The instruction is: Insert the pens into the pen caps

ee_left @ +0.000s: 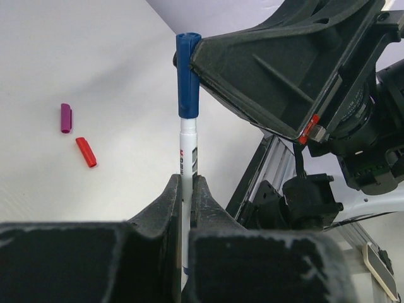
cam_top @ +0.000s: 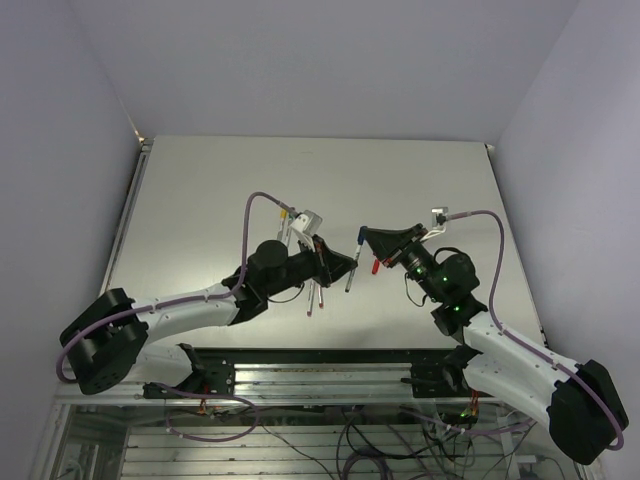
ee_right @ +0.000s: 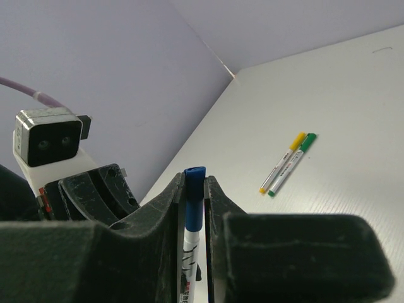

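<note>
Inside the left gripper [ee_left: 187,192], white pen [ee_left: 188,151] pinched between the fingers, blue cap [ee_left: 188,76] on its far end squeezed by the right gripper [ee_right: 194,184], purple cap [ee_left: 65,118] and red cap [ee_left: 86,151] loose on the table [ee_left: 95,50] left of the fingers.

Smooth plastic on blue cap [ee_left: 188,76] and pen barrel [ee_left: 187,154]; table [ee_left: 95,189] matt white, finely textured

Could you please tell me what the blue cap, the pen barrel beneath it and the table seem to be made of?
Stubby blue pen cap: probably moulded plastic, smooth, with a soft sheen.
Thin white pen barrel: likely glossy plastic, printed lettering.
Pale grey table: matte board, perhaps laminate; faint fine ribbing.
</note>
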